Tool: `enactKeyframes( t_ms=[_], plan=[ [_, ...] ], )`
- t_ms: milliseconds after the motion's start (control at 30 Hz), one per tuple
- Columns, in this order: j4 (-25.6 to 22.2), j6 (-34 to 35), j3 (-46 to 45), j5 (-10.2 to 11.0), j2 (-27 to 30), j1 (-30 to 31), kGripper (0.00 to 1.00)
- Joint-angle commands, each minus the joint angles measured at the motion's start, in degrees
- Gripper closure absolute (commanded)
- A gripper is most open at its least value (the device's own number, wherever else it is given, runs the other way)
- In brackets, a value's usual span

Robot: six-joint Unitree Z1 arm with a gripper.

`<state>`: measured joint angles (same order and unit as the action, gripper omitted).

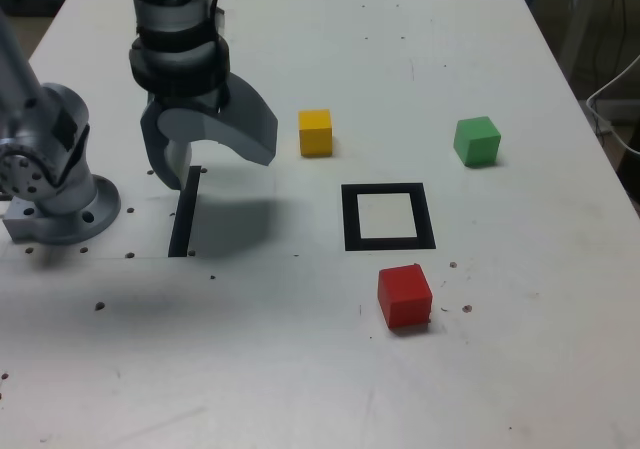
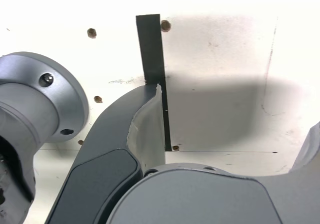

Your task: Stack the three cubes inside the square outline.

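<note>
The end effector (image 1: 212, 159) is hanging with its jaws apart over the black strip (image 1: 184, 212), well apart from the cubes.

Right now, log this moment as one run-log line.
end effector: open, empty, over black strip | square outline: empty | yellow cube, green cube, red cube: apart on table, unstacked
</note>
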<state>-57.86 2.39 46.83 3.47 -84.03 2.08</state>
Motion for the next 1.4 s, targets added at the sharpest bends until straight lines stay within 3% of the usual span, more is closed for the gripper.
enactKeyframes(
  t_ms=[0,467,667,833,1367],
  plan=[
    [-0.34,-0.11,0.22,0.11,0.22,-0.06,0.01],
    [-0.48,0.03,1.66,-1.41,-0.24,0.18,0.02],
    [-4.05,0.94,7.13,-1.4,-1.1,1.83,0.02],
    [-7.9,1.63,13.26,-1.96,-3.59,3.5,0.02],
    [-13.17,5.43,28.42,-4.3,-13.29,9.31,0.03]
  ],
)
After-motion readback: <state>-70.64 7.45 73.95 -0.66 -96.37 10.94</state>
